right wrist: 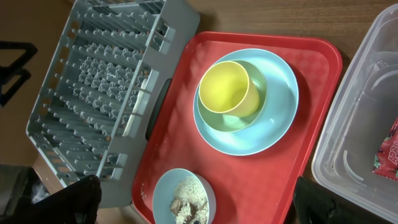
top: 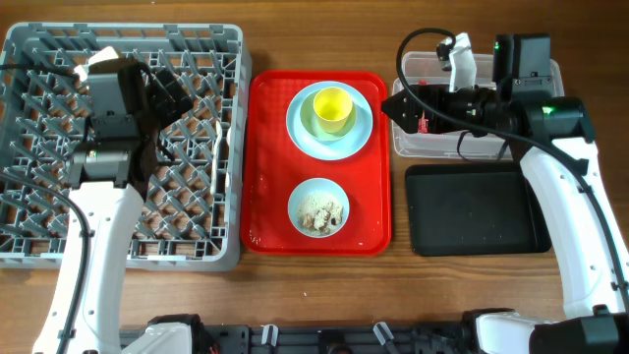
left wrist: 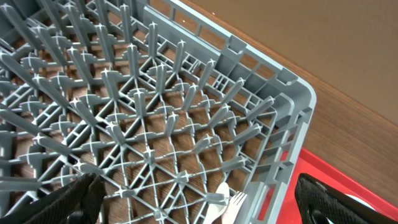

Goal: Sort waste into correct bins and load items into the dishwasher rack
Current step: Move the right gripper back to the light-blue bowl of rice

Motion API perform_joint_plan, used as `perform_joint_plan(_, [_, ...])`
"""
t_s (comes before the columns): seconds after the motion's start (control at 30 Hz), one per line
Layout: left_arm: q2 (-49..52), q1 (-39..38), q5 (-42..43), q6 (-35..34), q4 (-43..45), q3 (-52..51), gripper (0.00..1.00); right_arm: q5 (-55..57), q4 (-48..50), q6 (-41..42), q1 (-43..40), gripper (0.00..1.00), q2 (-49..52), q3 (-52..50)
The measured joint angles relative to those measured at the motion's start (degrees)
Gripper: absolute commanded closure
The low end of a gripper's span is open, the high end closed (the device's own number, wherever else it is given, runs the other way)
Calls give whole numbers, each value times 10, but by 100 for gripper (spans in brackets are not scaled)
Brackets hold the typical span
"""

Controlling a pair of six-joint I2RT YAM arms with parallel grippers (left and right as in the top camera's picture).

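Overhead view of a wooden table, with a red serving tray point(top: 270, 216) lying at the centre. On the far half of the tray, a small yellow cup point(top: 332, 108) is sitting upright in a pale green bowl on a pale blue plate point(top: 298, 133). On the near half, a pale blue bowl point(top: 298, 202) is holding beige food scraps point(top: 322, 211).

Just left of the tray, the grey dishwasher rack point(top: 234, 147) is standing. A white fork point(left wrist: 235, 202) and what looks like a white spoon point(left wrist: 219, 194) are lying along the middle of the rack's side closest to the tray. Right of the tray, a clear tub point(top: 432, 152) is holding a red wrapper point(right wrist: 388, 149). A black tray point(top: 477, 211) is sitting on the near side of the tub.

The left gripper point(top: 182, 93) is hovering over the rack with its jaws wide apart, holding nothing. The right gripper point(top: 393, 108) is hanging over the tub's edge next to the red tray, jaws likewise wide apart and empty.

The cup is probably light, stiff, smooth plastic. It is best pinched at the rim, one finger inside and one outside, and lifted straight up out of the green bowl. The plate, lying flat, is likely slippery, and its raised rim is the only hold. The blue bowl needs gripping at its rim and carrying level, since the loose crumbs could spill.
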Motion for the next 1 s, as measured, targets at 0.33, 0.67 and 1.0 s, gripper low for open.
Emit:
perform_joint_plan(0.33, [0,0,6,0,0,0,0,0,0,0,0,0,0,0])
perform_joint_plan(0.67, [0,0,6,0,0,0,0,0,20,18,0,0,0,0])
perform_joint_plan(1.0, [0,0,6,0,0,0,0,66,-4,94,170,27,2,-6])
